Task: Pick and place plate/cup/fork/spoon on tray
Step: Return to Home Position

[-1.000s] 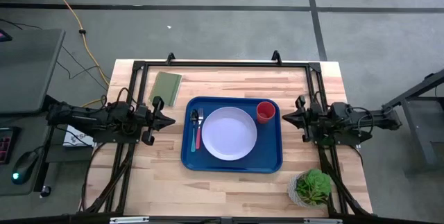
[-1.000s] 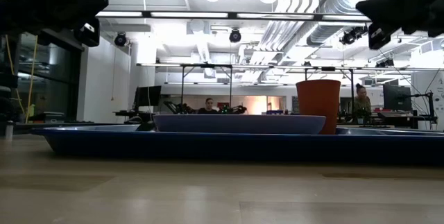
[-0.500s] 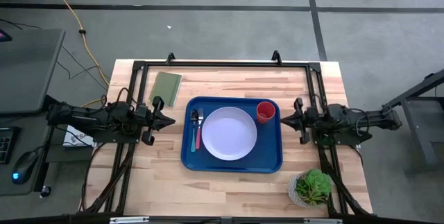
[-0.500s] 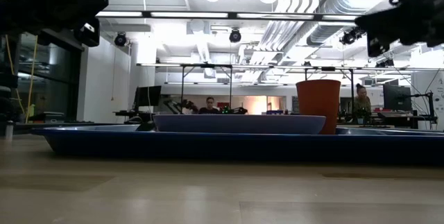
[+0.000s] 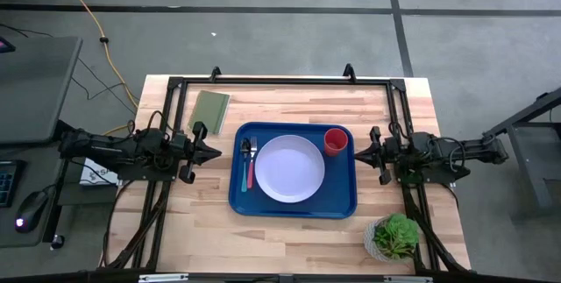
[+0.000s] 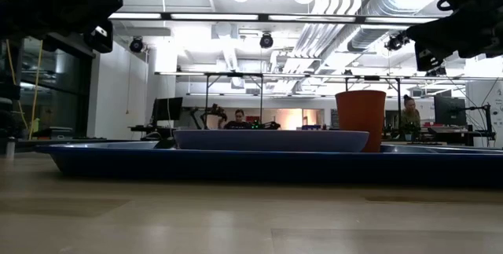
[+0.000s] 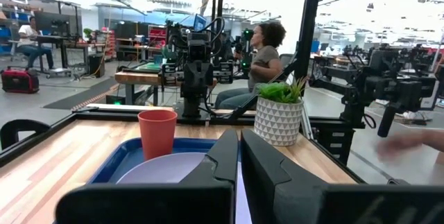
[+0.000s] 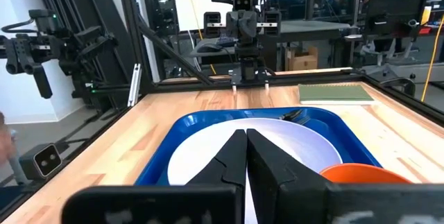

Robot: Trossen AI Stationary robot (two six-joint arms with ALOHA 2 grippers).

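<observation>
Evidently, since the tray (image 5: 294,211) already held the plate (image 5: 289,168) at centre, the cup (image 5: 336,140) at its far right corner and the spoon (image 5: 245,169) just left of the fork (image 5: 252,176), the left end effector (image 5: 213,152) and right end effector (image 5: 358,152) hung closed and empty either side of it.

You can read no text, label, brand, number or sign in any view. The white sheet (image 5: 95,174) under the left arm, just off the table's left edge, carries dark print, but it is too small for you to make out.
</observation>
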